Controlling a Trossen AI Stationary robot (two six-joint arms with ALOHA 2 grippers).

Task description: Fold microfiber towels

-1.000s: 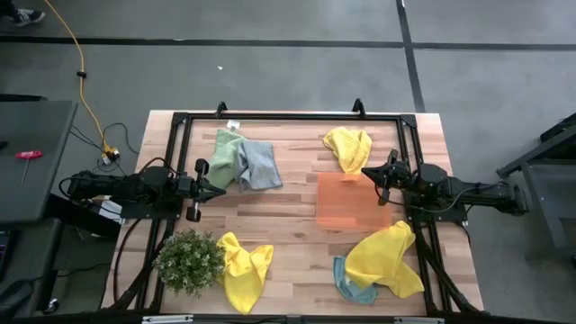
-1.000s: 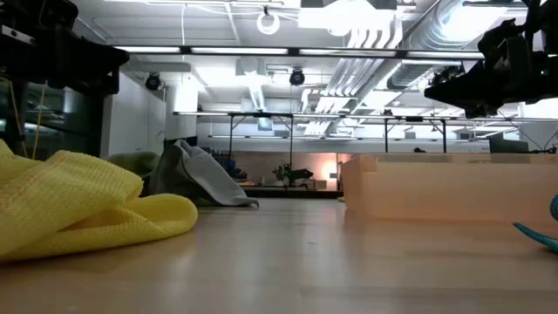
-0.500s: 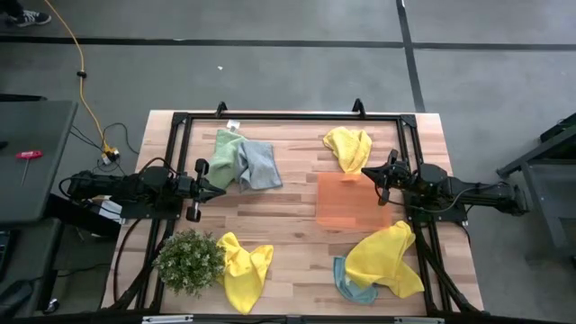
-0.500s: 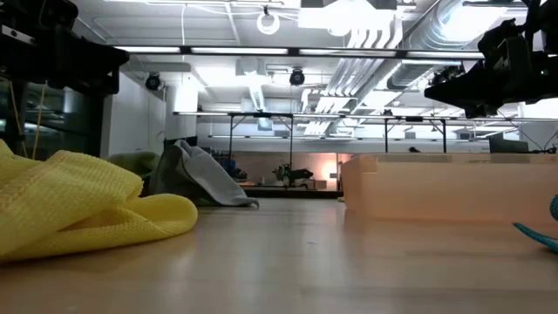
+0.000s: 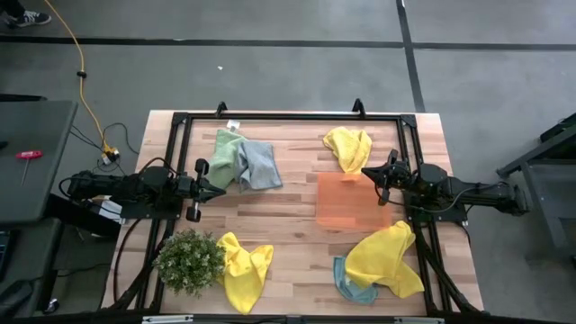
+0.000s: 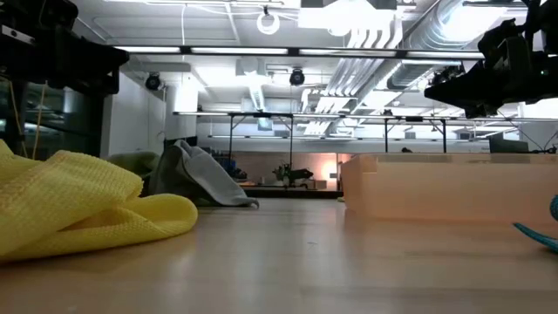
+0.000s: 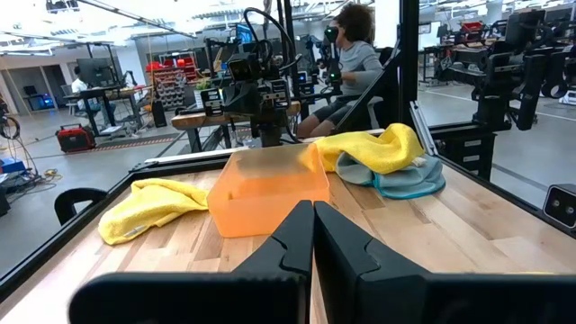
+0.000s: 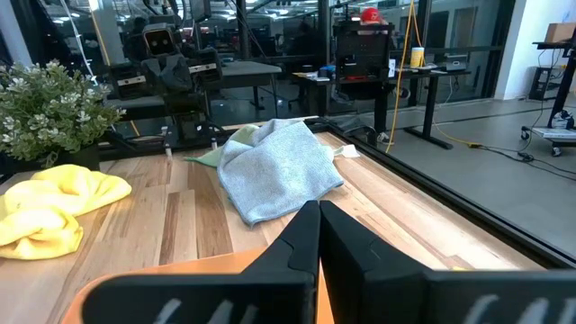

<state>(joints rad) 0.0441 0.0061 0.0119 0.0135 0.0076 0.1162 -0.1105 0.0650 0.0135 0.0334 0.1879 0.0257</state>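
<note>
Several microfiber towels lie crumpled on the wooden table. A pale green towel and a grey-blue one lie together at the far left. A yellow towel lies at the far right, another at the near left, and a third lies over a teal one at the near right. My left gripper is shut and empty beside the green towel, above the table. My right gripper is shut and empty at the orange box's right edge, above the table.
An orange square box lies right of centre. A small potted plant stands at the near left. A black frame runs round the table. A person sits in the room beyond the table.
</note>
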